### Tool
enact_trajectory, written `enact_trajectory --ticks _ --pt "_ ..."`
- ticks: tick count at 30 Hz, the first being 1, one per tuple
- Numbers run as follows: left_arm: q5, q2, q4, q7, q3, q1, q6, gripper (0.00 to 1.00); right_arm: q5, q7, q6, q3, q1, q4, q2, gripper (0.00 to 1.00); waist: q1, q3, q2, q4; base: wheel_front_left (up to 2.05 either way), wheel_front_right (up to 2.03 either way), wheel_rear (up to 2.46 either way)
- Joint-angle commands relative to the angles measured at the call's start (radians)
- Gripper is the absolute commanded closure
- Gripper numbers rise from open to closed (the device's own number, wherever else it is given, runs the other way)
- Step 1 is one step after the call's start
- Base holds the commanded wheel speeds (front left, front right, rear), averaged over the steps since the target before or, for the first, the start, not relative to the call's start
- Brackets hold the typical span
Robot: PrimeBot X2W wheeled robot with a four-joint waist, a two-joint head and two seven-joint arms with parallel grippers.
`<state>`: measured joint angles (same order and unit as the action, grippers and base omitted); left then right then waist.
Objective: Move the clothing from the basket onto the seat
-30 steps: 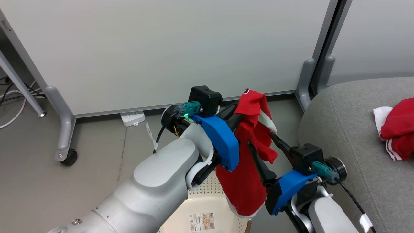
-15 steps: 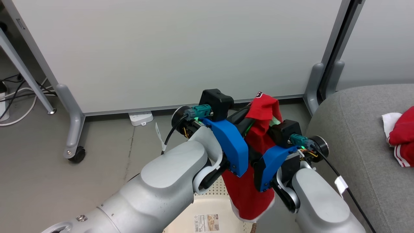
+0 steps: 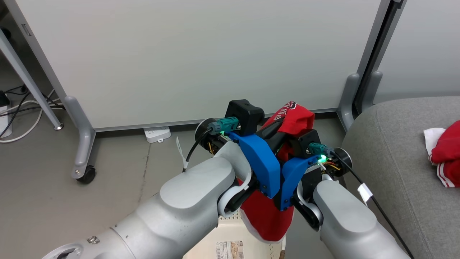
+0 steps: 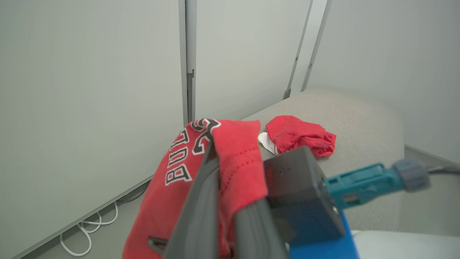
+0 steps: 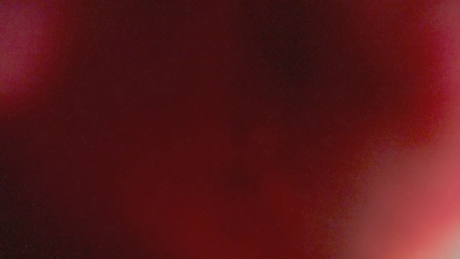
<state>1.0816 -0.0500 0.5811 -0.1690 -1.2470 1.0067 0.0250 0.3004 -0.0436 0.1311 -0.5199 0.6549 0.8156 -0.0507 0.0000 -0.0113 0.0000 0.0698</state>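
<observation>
— Red jersey (image 3: 267, 216) hangs at lower centre of the head view, long axis up and down. Its hem is over the basket (image 3: 233, 232) and its top is pinched in the left pincer (image 4: 219, 169).
— And the right pincer (image 3: 284, 144)?
— Buried in cloth, so I can't tell. Its wrist view is a red blur. The left wrist view shows the whole other garment (image 4: 300, 135) crumpled on the grey seat (image 4: 359, 118).

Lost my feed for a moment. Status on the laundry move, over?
Left gripper shut on red jersey, hanging over basket. Right gripper buried in its cloth, jaws unseen. Other garment already on sofa. Nothing in the way.
</observation>
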Motion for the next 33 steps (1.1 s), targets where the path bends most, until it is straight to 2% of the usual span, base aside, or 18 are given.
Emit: enact_trajectory --ticks 1,16,33 --pt "0.006 -0.001 0.001 -0.006 -0.005 0.013 0.006 1.00 0.010 -0.012 -0.001 -0.009 0.015 0.013 0.000 1.00 0.0000 -0.001 0.0000 -0.002 0.00 0.00 0.00" --pt "0.050 -0.001 0.052 -0.035 -0.017 -0.005 0.002 1.00 0.035 -0.079 -0.001 -0.050 0.044 0.101 0.001 1.00 0.0000 -0.018 0.0000 -0.040 0.00 0.00 0.00" --pt "0.053 -0.001 0.091 -0.054 -0.028 0.007 -0.007 1.00 0.046 -0.108 -0.001 -0.068 0.063 0.141 0.000 1.00 0.0000 -0.006 0.0000 -0.040 0.00 0.00 0.00"
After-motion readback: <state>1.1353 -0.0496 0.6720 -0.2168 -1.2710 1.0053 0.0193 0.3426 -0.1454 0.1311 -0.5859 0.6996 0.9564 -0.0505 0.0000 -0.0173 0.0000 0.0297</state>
